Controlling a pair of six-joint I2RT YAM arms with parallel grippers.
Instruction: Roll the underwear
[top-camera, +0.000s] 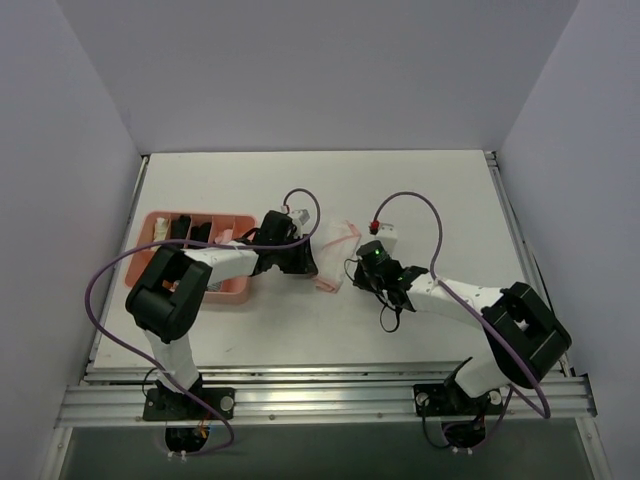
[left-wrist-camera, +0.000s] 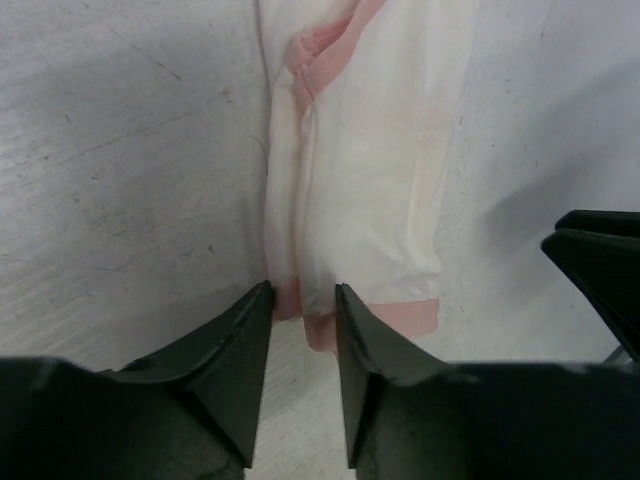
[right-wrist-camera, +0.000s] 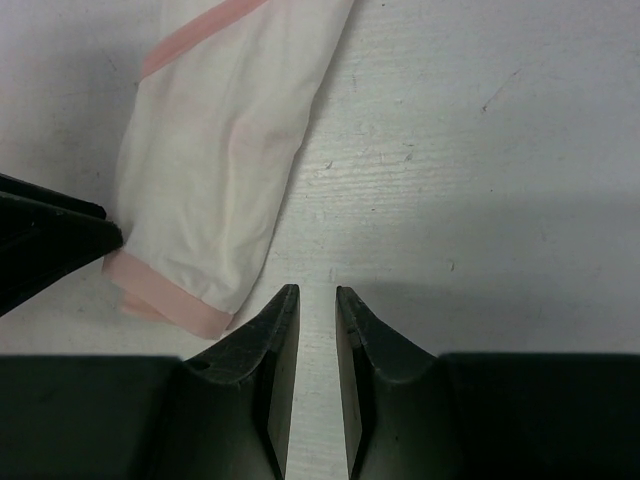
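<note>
Left end effector (left-wrist-camera: 302, 300) at underwear (left-wrist-camera: 365, 170) hem (folded lengthwise) — right end effector (right-wrist-camera: 316, 300) beside it, empty

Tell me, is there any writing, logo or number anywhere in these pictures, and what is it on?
None can be read.
The underwear shows only plain white cloth and pink trim, no label.
The pink tray, the left gripper and the right gripper carry no visible lettering.
Any marks on the arms are too small to tell.

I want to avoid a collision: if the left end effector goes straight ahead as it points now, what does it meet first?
Most likely the thin white underwear with pink trim: its pink hem lies directly before the left end effector.
</note>
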